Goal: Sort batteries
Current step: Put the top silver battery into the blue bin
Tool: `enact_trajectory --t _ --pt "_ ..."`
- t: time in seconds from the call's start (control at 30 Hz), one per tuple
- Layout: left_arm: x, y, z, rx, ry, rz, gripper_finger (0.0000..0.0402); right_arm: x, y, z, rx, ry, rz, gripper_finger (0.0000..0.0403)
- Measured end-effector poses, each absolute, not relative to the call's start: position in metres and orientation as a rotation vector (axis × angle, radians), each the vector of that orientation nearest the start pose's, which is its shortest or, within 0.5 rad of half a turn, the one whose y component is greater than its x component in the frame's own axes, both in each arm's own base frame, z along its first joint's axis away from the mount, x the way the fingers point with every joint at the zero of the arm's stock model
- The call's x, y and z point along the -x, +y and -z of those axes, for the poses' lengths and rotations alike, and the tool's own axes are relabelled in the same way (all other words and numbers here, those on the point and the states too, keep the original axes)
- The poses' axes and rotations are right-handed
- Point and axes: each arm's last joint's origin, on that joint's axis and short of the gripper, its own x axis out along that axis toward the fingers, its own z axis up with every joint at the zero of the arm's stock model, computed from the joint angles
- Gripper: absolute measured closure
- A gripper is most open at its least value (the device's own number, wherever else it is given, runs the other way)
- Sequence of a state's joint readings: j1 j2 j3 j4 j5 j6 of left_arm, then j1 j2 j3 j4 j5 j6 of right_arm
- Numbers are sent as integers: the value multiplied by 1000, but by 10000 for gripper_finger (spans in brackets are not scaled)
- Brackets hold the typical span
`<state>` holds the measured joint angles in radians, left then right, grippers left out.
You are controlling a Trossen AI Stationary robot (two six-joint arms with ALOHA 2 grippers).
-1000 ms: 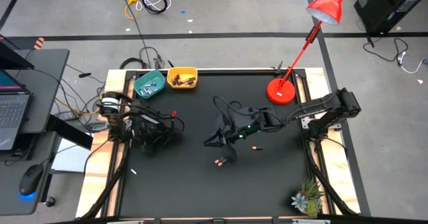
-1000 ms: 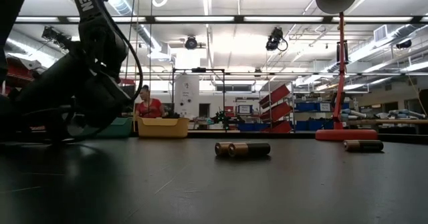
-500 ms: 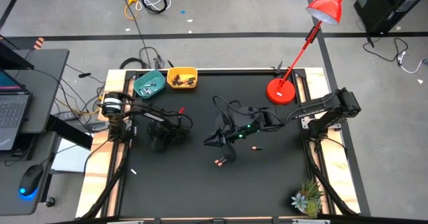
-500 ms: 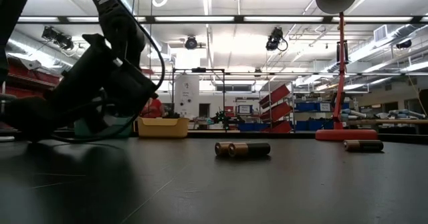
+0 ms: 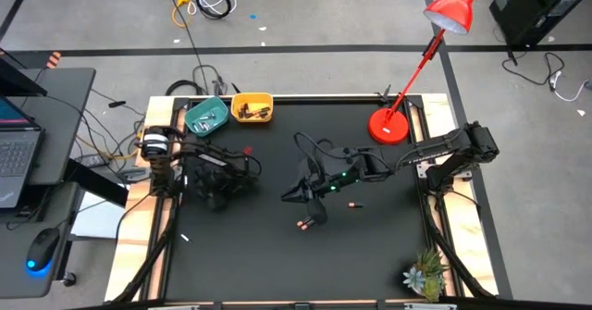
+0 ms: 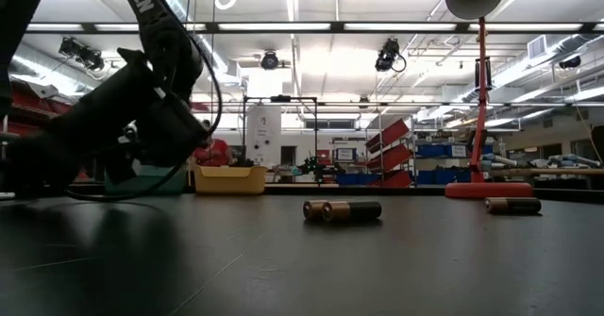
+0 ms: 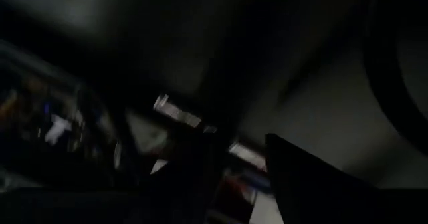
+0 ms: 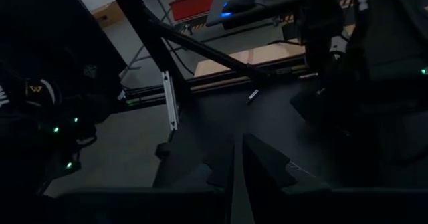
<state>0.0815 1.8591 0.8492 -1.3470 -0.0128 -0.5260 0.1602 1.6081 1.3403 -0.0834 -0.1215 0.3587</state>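
Note:
Three dark batteries with copper ends lie on their sides on the black table: two together near my right gripper and one [image 5: 352,204] [image 6: 512,205] farther right. My right gripper [image 5: 289,196] [image 8: 234,174] is shut and high over the table's middle, just left of them. My left gripper [image 5: 220,194] [image 7: 244,180] hovers over the table's left part, near the bowls. Its wrist view is dark and blurred, but a gap shows between the fingers. The teal bowl [image 5: 206,116] and yellow bowl [image 5: 252,108] at the far left corner hold small batteries.
A red desk lamp stands on its round base [image 5: 388,125] at the far right, its stem [image 6: 483,108] rising above the table. A small potted plant [image 5: 425,275] sits at the near right corner. Cables trail off the left arm [image 6: 142,118].
The left arm has risen and swung a little toward the table's right, then eased back slightly; it is blurred by motion in its wrist view. The right arm and all three batteries have stayed where they were.

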Motion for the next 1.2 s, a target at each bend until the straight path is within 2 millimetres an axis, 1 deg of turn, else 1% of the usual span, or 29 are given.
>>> enact_trajectory --t 0.07,0.2,0.3,0.5,0.57,0.63,0.77,0.9,1.07,1.2 --pt "-198 22 -112 354 2338 -692 258 -367 64 -327 -332 398 -219 361" --pt "-187 29 -108 413 2375 -738 267 -367 66 -327 -325 399 -233 361" --pt "-188 34 -106 450 2341 -756 269 -366 67 -327 -326 403 -253 361" --pt "-187 41 -105 502 2328 -775 270 -364 69 -328 -303 407 -276 361" --pt "-186 45 -105 526 2326 -785 270 -360 68 -331 -282 416 -279 361" --pt "-185 49 -105 560 2321 -791 270 -356 65 -335 -268 415 -275 361" --pt "-183 55 -103 631 2306 -797 270 -352 57 -335 -264 450 -249 361" --pt "-176 58 -100 673 2320 -807 270 -349 50 -337 -267 459 -229 361" --pt "-176 58 -100 692 2306 -795 270 -347 47 -337 -264 476 -220 361" --pt "-166 59 -98 729 2273 -796 270 -347 47 -337 -259 476 -221 361"
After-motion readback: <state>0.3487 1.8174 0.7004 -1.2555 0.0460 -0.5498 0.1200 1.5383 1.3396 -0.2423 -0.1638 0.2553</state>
